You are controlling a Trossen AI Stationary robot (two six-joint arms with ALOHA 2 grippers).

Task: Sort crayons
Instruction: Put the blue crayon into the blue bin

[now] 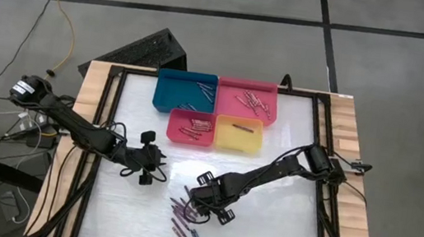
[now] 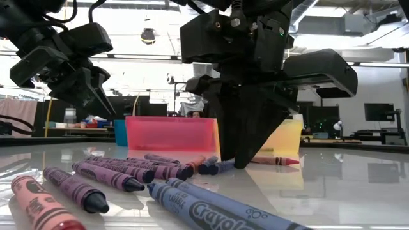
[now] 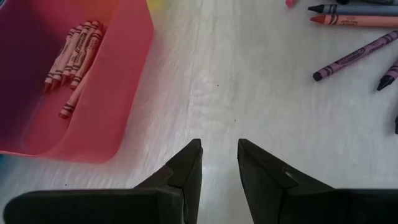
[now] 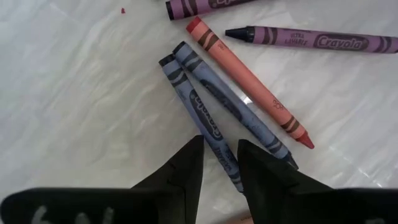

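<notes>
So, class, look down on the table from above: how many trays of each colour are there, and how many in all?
Blue tray: 1
Pink tray: 1
Red tray: 1
Yellow tray: 1
Total: 4 trays

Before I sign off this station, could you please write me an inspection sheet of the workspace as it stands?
Surface: white table, glossy.
Job's things: loose crayons lying near the front; others in the blue, pink, red and yellow trays.
Clutter: nothing seen.
Tools: left tool open, empty, beside the red tray; right tool open, straddling a blue crayon.
Cables: yellow cable on the floor.
Surroundings: grey floor; lab room behind.
</notes>
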